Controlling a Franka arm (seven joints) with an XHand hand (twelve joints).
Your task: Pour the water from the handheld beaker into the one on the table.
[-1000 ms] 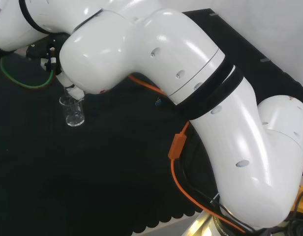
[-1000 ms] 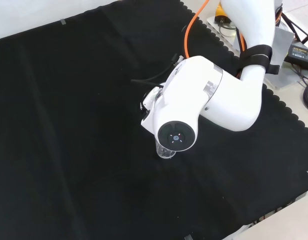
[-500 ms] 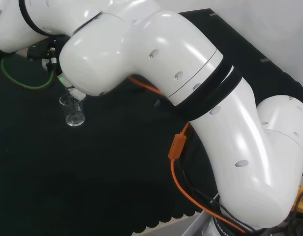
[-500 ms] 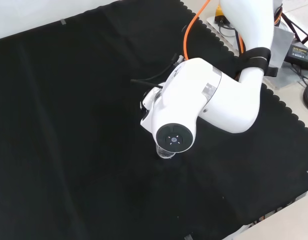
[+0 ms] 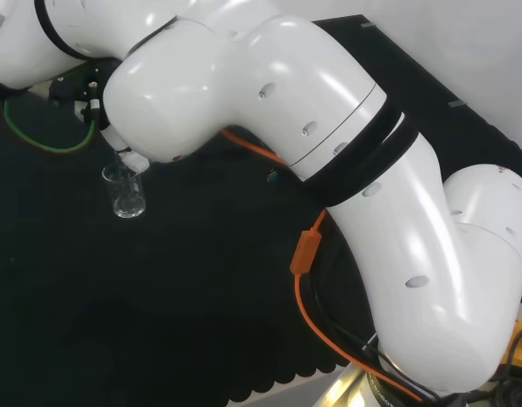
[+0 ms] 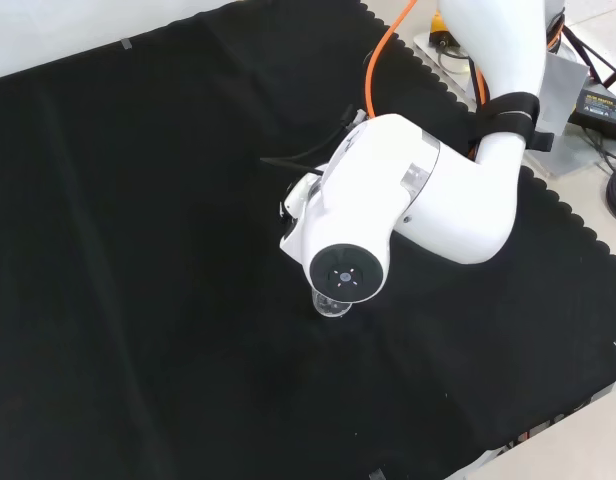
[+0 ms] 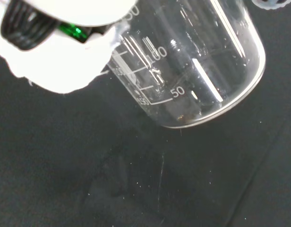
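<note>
Beaker [image 7: 192, 61] scale: 50 clear; 100 and 150 probably, partly hidden

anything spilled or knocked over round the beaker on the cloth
Nothing stands out. In the head view the clear beaker is raised above the black cloth, with no puddle or wet patch near it. The wrist view shows a graduated beaker close to the hand, intact, and the cloth beneath looks dry.

Robot hand [image 7: 65, 61] blurred, grip unclear; beaker [image 7: 192, 61] rim cut off; arm link [image 6: 388, 215] hides pouring.
</note>
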